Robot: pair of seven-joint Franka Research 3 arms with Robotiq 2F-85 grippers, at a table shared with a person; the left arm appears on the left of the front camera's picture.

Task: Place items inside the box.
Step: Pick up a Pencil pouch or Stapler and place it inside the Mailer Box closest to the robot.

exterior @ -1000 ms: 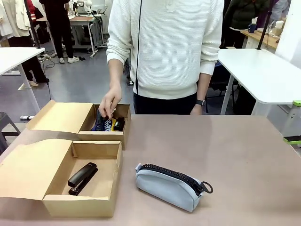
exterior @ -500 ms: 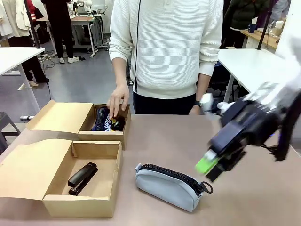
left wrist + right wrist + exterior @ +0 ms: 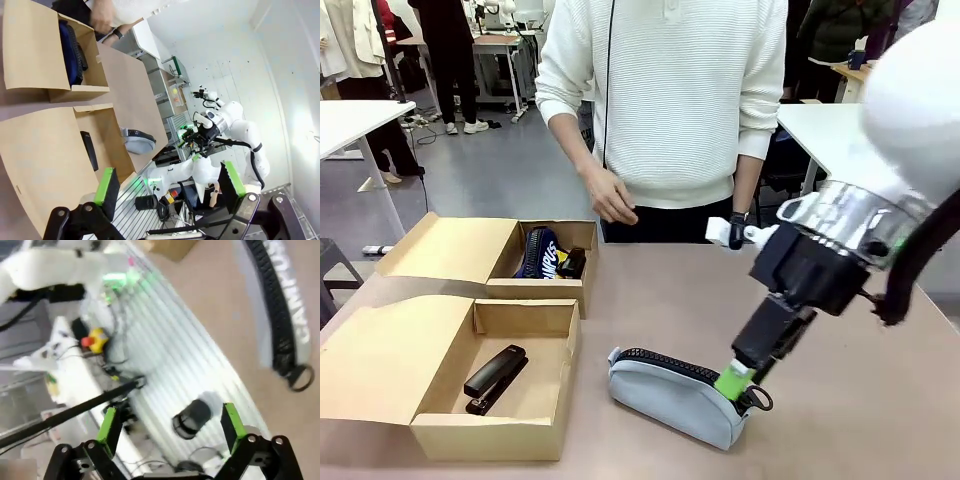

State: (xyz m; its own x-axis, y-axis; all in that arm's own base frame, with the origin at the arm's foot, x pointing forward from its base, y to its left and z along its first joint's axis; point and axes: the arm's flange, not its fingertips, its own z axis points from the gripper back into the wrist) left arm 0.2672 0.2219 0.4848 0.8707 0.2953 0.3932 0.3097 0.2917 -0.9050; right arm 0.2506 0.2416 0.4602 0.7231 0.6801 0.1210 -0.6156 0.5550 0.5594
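Right pincer (image 3: 738, 384): open, tips still well above the grey CAMPUS pouch (image 3: 670, 395). The pouch lies by the tabletop's near edge, just right of the wide cardboard box (image 3: 490, 436) at the near left corner. One black stapler (image 3: 495, 378) lies inside. Risk: if I close this far off-centre I may catch only fabric or the ring (image 3: 761, 399), so the pouch could sag, slip, or snag the box wall.

Right wrist view was blurred, grey pouch (image 3: 257, 300) cut off by its top edge; in the left wrist view, dark blue pouch (image 3: 541, 253) sat half hidden behind the smaller box (image 3: 535, 292) wall.
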